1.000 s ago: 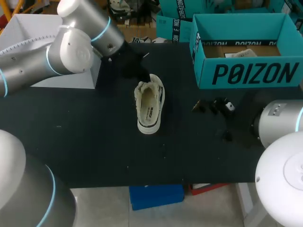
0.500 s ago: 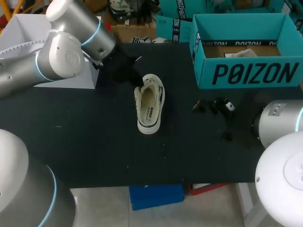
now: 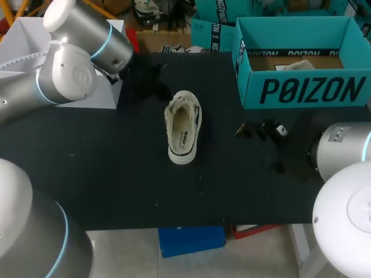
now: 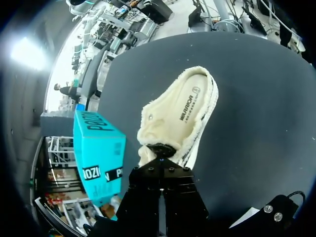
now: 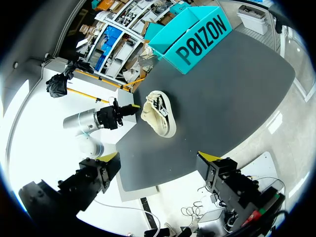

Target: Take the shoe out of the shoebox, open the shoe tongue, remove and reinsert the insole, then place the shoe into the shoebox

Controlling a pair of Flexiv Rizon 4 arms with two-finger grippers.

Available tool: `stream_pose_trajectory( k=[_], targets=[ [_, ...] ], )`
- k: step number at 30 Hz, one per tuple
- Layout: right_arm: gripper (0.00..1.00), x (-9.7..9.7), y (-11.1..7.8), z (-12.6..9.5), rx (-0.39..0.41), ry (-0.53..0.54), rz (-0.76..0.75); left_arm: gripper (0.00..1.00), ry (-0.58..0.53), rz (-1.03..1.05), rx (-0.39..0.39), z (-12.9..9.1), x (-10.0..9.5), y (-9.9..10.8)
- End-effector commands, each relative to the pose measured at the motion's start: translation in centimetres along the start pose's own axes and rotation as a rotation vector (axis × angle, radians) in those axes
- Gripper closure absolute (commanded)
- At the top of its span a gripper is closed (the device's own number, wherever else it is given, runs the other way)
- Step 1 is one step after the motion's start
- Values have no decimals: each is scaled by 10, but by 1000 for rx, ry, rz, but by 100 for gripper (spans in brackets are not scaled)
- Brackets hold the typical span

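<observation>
Behind the shoe (image 4: 182, 113), left pincer (image 4: 160, 151), tips hidden, seems closed.

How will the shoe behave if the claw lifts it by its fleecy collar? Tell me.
The shoe probably lifts easily; it is low-cut and much of it is soft lining. That fleecy lining looks plush, so the edge would likely fold under a pinch. It rests flat on the table, so a push should slide it, not roll it.
</observation>
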State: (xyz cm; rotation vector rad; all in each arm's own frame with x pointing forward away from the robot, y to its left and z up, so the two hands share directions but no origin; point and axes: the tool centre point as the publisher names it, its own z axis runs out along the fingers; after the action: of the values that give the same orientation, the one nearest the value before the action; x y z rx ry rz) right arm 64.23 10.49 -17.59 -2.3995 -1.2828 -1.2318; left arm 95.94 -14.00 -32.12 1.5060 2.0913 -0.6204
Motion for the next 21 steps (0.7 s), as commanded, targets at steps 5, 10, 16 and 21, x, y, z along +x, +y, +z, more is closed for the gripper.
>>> stream_pose_trajectory(
  k=[5,10,16,21],
  targets=[
    [0,-10,-8,-24,-60,13,93,100,-29,30,18,24,-20,9],
    [0,-10,-8,-24,-60,13,93,100,-36,35,46,39,-26,9],
    [0,-10,-8,-24,-60,13,93,100,-30,37,69,48,-27,3],
    [0,-10,-8,-24,-60,13,93,100,-32,31,77,45,-19,1]
  ],
)
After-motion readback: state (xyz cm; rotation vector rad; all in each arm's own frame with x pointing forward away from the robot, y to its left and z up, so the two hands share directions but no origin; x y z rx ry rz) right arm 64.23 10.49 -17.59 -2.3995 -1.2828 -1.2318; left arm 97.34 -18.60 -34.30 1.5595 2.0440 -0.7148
